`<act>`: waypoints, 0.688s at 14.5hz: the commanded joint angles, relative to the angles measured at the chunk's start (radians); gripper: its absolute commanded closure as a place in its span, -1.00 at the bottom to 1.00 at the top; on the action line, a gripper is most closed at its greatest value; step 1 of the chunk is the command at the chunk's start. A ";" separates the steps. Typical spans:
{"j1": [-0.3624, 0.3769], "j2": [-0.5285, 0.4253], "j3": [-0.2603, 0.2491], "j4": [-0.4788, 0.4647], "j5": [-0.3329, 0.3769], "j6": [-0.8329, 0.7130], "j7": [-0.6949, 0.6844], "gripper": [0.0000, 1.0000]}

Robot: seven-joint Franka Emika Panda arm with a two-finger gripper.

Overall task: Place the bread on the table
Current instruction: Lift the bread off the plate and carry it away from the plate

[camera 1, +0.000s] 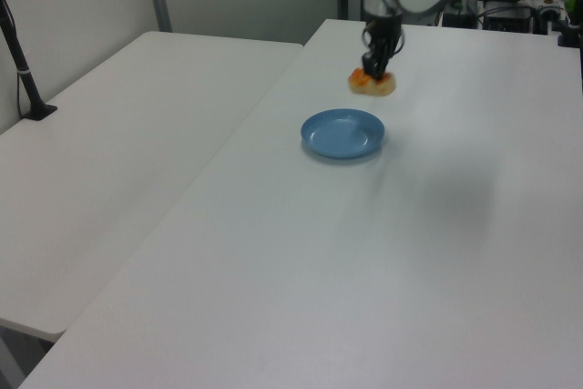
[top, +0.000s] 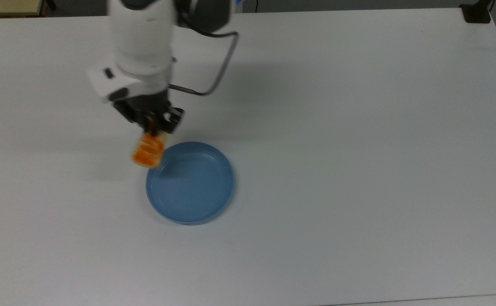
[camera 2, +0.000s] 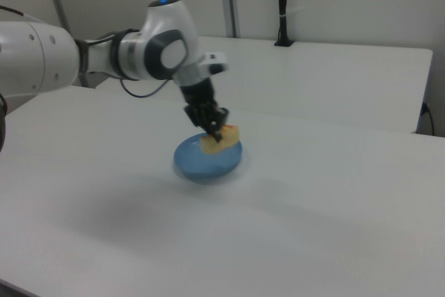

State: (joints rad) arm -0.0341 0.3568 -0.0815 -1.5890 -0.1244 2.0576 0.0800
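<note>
The gripper is clamping the bread by one end, aloft beside the blue plate; it should be lowering gently onto bare table before letting go.

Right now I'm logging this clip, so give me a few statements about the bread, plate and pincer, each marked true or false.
1. The pincer is shut on the bread. True.
2. The bread lies on the blue plate. False: it is held up in the air.
3. The blue plate has nothing on it. True.
4. The bread already rests on the table. False: the pincer holds it above the table.
</note>
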 commanded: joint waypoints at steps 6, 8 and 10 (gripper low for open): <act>-0.302 0.007 0.014 -0.051 0.025 0.055 -0.661 1.00; -0.329 0.036 0.014 -0.048 0.025 0.064 -0.755 1.00; -0.351 0.053 0.014 -0.049 0.028 0.082 -0.815 1.00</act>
State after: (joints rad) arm -0.3530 0.3904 -0.0793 -1.6259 -0.1175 2.0998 -0.6251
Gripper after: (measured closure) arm 0.877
